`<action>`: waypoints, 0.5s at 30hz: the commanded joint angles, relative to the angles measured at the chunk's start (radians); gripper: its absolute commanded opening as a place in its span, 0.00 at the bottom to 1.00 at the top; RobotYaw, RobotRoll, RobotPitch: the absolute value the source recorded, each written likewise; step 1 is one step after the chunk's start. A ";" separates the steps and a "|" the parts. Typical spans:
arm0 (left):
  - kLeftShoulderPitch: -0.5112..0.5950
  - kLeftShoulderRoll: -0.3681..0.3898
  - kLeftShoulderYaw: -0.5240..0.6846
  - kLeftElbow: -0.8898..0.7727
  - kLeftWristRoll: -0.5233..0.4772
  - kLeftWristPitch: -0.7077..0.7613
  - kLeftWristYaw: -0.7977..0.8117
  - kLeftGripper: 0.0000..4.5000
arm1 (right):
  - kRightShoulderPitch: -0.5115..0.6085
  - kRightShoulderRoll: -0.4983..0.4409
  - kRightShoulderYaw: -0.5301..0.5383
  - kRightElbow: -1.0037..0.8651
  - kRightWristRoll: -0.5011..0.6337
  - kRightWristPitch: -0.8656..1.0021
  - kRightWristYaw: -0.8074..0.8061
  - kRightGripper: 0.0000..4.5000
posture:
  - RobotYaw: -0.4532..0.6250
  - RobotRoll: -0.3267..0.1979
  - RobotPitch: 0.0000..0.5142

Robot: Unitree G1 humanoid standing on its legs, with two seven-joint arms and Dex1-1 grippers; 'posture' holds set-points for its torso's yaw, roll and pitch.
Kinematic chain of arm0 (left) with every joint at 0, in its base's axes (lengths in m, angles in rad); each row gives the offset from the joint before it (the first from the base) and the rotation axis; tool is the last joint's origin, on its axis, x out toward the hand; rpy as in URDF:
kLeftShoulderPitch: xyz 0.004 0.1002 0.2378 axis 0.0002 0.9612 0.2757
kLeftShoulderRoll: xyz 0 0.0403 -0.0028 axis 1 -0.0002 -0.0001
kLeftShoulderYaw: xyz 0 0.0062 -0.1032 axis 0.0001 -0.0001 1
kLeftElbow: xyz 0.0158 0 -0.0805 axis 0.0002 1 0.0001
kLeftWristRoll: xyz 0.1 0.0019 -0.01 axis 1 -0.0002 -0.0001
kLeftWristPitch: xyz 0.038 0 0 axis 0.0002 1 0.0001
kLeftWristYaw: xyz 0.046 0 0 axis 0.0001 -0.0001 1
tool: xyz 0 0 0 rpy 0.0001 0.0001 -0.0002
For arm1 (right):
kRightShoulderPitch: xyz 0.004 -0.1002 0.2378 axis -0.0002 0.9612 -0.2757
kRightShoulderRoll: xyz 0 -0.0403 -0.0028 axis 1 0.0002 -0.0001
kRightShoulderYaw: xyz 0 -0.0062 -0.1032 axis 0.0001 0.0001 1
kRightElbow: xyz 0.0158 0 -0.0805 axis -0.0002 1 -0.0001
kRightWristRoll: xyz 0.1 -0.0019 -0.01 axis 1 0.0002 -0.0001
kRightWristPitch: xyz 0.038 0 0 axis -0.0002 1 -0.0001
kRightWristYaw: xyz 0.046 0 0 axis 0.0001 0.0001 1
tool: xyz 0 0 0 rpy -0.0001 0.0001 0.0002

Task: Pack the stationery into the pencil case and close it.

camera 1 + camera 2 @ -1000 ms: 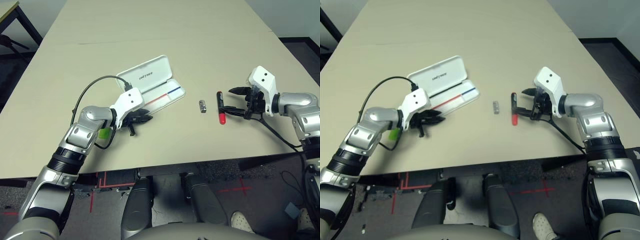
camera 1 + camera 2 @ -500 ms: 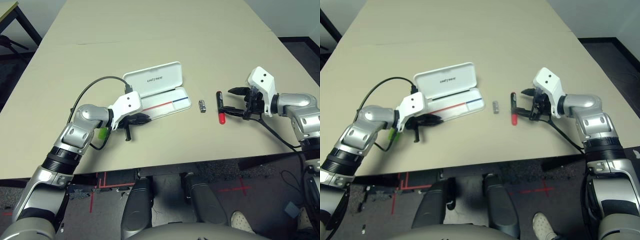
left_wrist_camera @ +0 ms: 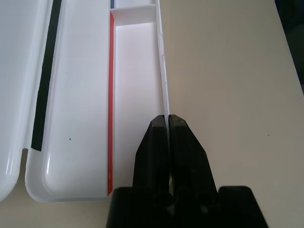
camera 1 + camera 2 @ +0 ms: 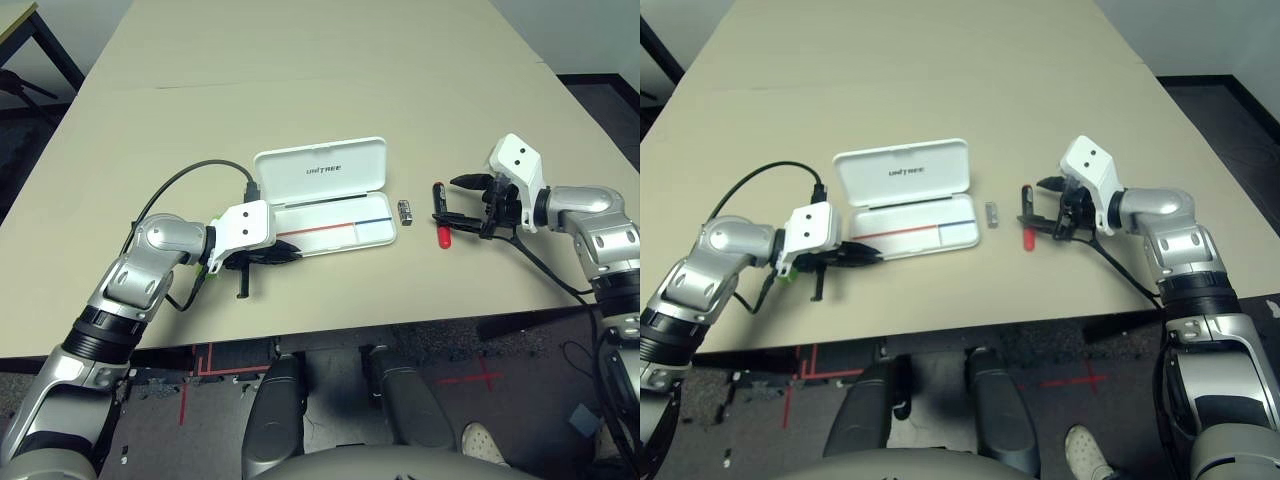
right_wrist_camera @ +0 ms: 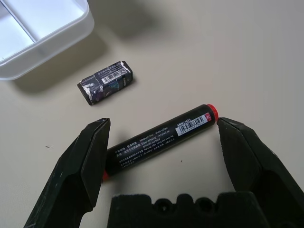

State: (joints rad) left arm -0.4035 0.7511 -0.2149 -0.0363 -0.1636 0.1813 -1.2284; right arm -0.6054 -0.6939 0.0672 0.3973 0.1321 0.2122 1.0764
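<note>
Left wrist view: fingers (image 3: 167, 130) pinch the pencil case (image 4: 340, 225) wall — right fingers (image 5: 95, 142) (spread wide) straddle the marker (image 5: 159, 139).

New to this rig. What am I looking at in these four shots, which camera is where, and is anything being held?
It is a humanoid robot with two silver arms at a beige table. Each arm ends in a tool with two black fingers. Two pictures come from the stereo camera in its head, looking down over the arms. The other two come from a camera on each wrist, looking along that tool's fingers.

On the table lies an open white pencil case, lid folded back. Right of it are a small dark rectangular piece and a black marker with a red cap. Something lime green peeks out by the left arm.

The left tool is shut on the case's near wall. The right tool is open, its fingers either side of the marker, not gripping it.
</note>
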 commanded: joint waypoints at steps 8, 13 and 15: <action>0.037 0.016 -0.007 -0.004 -0.002 -0.032 -0.043 0.00 | -0.016 0.004 0.017 0.026 -0.021 -0.024 0.009 1.00 | 0.40 0.62 0.36; 0.043 0.017 -0.012 -0.002 0.009 -0.031 -0.043 0.00 | -0.016 0.006 0.016 0.026 -0.025 -0.028 0.009 1.00 | 0.40 0.62 0.36; 0.044 0.013 -0.009 -0.001 0.015 -0.022 -0.029 0.05 | -0.017 0.007 0.016 0.026 -0.026 -0.029 0.009 1.00 | 0.39 0.62 0.36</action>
State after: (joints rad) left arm -0.3751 0.7590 -0.2160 -0.0311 -0.1578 0.1607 -1.2641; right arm -0.6173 -0.6908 0.0694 0.4142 0.1155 0.1912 1.0770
